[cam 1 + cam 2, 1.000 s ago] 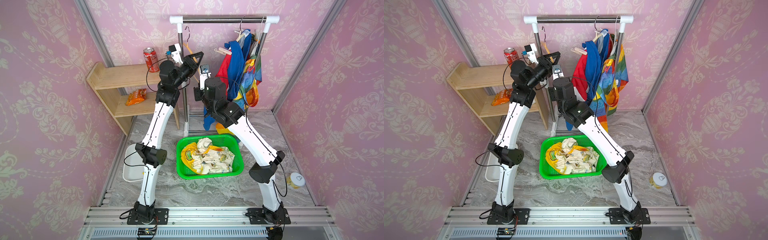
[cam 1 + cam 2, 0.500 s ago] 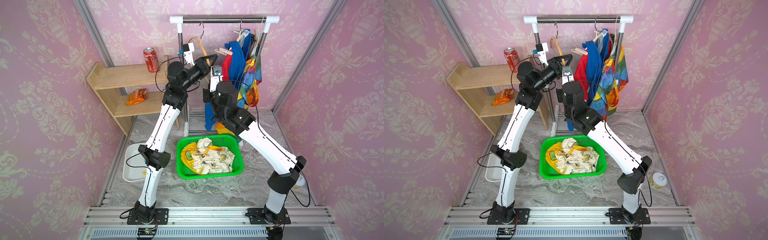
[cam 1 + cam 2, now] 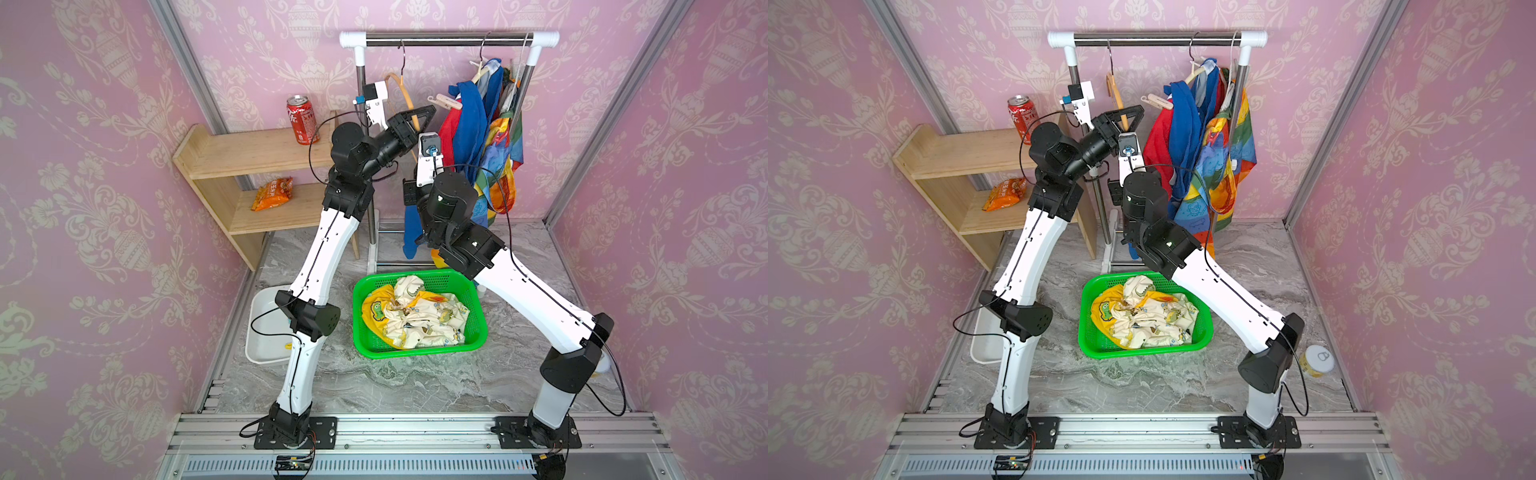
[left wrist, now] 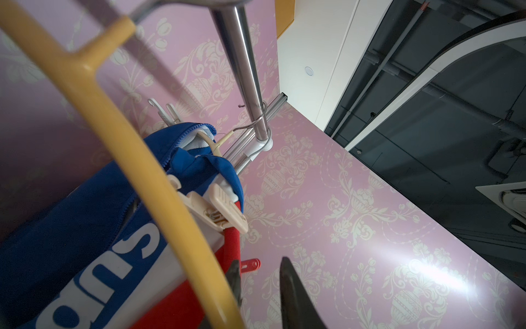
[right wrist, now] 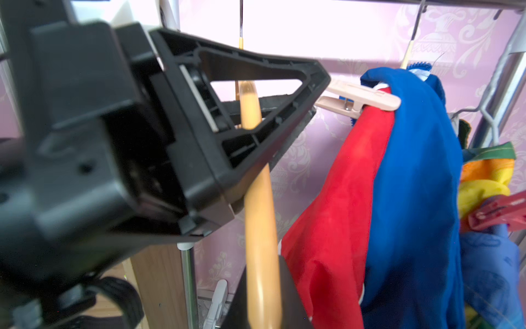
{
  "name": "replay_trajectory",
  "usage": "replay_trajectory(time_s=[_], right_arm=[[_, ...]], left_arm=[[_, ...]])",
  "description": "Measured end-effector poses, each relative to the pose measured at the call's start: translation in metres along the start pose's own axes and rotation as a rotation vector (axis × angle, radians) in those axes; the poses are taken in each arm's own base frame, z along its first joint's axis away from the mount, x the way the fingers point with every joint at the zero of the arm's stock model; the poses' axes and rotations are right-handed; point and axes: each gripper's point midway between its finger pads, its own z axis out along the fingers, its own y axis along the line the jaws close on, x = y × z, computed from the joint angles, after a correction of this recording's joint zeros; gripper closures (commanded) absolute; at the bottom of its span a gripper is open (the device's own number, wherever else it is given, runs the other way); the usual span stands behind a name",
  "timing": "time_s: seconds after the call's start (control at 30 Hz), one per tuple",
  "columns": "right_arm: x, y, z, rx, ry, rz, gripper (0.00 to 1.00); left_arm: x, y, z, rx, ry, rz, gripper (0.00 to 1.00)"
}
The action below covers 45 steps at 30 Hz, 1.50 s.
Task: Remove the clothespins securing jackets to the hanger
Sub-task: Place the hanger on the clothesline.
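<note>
One jacket of the three looks done with: the yellow dinosaur jacket (image 3: 415, 316) lies crumpled in the green basket (image 3: 419, 351) on the floor, and the bare hanger (image 5: 257, 199) is held just at the rail (image 3: 449, 40), not yet hooked over it, with nothing on it; two are left, I'd say, bunched together at the far end of that rail. The blue-red jacket (image 3: 473, 124) droops off its hanger with a pale beige clothespin (image 4: 222, 210) biting the red shoulder edge, slim and ribbed, its handles sticking out toward the arms; the rainbow jacket (image 3: 505, 141) behind it carries a red clothespin (image 5: 501, 212); whether there are more pegs I cannot tell. The left gripper (image 4: 259, 262) sits just short of the beige peg, jaws a little apart and the bare hanger's limb between them; the right gripper (image 5: 263, 284) looks clamped on the lower limb of that bare hanger, as far as its own wrist view shows; so hooking that hanger onto the rail seems next.
</note>
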Motion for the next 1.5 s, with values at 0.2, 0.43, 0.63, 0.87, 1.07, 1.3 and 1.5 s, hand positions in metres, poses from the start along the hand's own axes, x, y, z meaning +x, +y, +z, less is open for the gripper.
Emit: replay_trajectory(time_s=[0.2,0.43,0.63,0.87,1.07,1.3,1.5], right_arm=[[-0.017,-0.005,-0.014,0.005,-0.046,0.039,1.0],[-0.036,-0.002,-0.011,-0.028,-0.071,0.021,1.0],[-0.036,0.009,0.007,-0.039,-0.045,-0.016,1.0],[-0.034,0.02,0.03,-0.066,-0.037,-0.017,1.0],[-0.029,0.009,0.045,-0.059,-0.016,0.021,1.0],[-0.014,0.002,0.055,-0.075,0.032,0.051,1.0],[-0.004,0.005,0.061,-0.084,0.052,0.088,1.0]], left_arm=[[0.002,-0.034,0.003,0.084,-0.014,0.054,0.75],[-0.011,-0.048,-0.001,0.096,-0.067,0.122,0.74],[-0.03,-0.033,-0.006,0.035,-0.148,0.134,0.75],[-0.05,-0.013,-0.01,-0.016,-0.234,0.143,0.74],[-0.052,0.005,-0.008,-0.05,-0.268,0.129,0.73],[-0.058,0.025,-0.01,-0.093,-0.308,0.12,0.73],[-0.058,0.039,-0.01,-0.126,-0.316,0.112,0.74]])
